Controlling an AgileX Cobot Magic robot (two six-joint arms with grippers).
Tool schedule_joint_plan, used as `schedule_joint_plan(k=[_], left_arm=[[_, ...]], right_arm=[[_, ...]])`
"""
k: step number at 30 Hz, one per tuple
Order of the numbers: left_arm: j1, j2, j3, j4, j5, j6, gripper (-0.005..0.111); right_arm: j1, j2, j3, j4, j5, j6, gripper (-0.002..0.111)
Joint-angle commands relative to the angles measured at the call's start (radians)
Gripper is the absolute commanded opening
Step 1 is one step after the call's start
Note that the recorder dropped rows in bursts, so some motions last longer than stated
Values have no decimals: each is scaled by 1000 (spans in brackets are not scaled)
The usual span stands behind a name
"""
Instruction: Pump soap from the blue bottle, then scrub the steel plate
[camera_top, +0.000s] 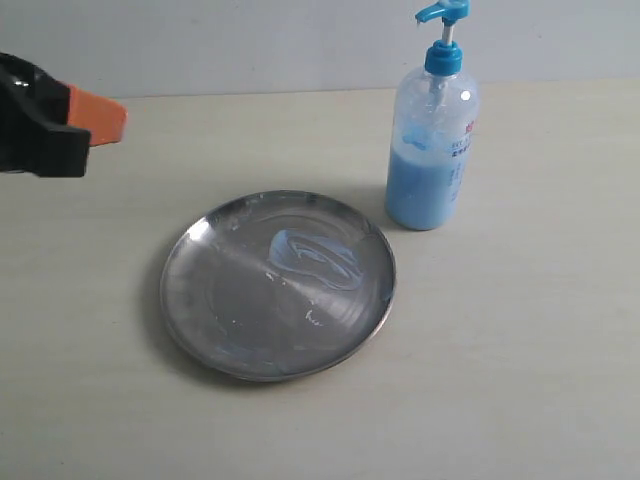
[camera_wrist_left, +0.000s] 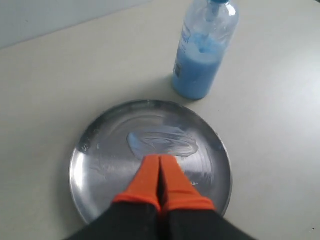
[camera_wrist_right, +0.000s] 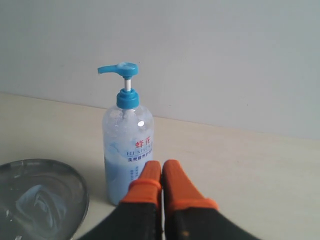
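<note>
Pumping looked done: pale blue soap (camera_top: 315, 258) lay smeared on the round shiny steel plate (camera_top: 200, 295) below your left gripper (camera_wrist_left: 160, 164), which was pinched together and empty. Your right gripper (camera_wrist_right: 161, 169), likewise closed on nothing, faced the tall clear blue-pump bottle (camera_wrist_right: 126, 147) just ahead. Scrubbing seemed unfinished.

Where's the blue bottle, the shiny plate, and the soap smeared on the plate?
blue bottle (camera_top: 422, 192): exterior view, on its liquid-filled lower body.
steel plate (camera_top: 200, 292): exterior view, on the bare left part of its surface.
soap (camera_top: 315, 258): exterior view, on the middle of the smear.
</note>
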Motion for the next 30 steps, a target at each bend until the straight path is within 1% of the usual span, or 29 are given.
schedule_joint_plan(k=[1,10,15,20,30], left_arm=[[3,-144,65,1,-37,-3,0],[3,-425,218,5,-197,-1,0],[3,-520,243,8,-184,-1,0],[3,-556,243,8,-184,1,0],[3,-557,243,8,-184,1,0]], right_arm=[[0,-4,52,-8,-91,-9,4],[0,-4,54,-4,-99,-27,4],[0,-4,54,0,-121,-25,4],[0,-4,54,0,-121,-27,4],[0,-4,54,3,-121,-23,4]])
